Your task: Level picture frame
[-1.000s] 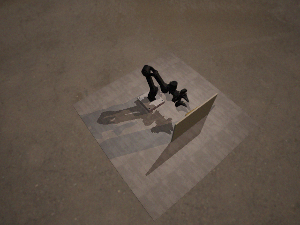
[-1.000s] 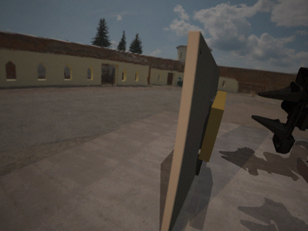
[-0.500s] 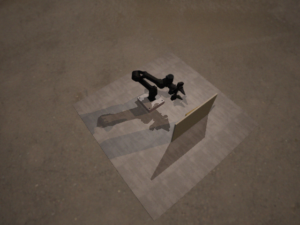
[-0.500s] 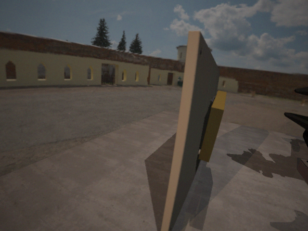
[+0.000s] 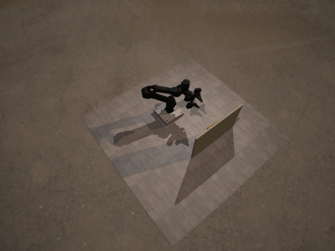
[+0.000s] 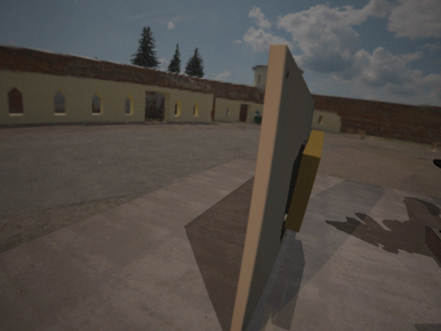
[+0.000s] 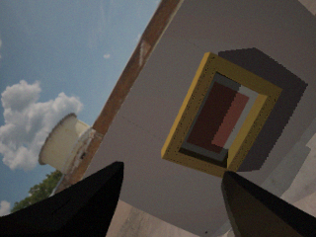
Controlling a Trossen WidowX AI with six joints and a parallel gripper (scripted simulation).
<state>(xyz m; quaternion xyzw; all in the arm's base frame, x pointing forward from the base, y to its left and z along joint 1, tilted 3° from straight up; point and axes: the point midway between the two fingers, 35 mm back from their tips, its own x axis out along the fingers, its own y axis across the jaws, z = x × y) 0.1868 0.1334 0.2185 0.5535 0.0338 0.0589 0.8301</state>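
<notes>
The picture frame (image 5: 213, 124) (image 6: 304, 181) (image 7: 193, 107) has a yellow border around a dark red picture. It hangs on the upright beige wall panel (image 5: 213, 136) (image 6: 275, 160) (image 7: 251, 14). In the wrist view its sides run a little askew to the panel's edge. My gripper (image 5: 198, 102) (image 7: 174, 174) is open and empty. It is drawn back from the panel, well clear of the frame, and faces it. In the exterior view only a dark fingertip (image 6: 437, 163) shows at the right edge. The screw and the notched strip are hidden behind the frame.
The arm's base plate (image 5: 169, 116) sits on the grey floor mat (image 5: 151, 194), left of the panel. The panel stands upright on the mat and casts a long shadow. Around the mat lies a bare dirt yard with buildings beyond.
</notes>
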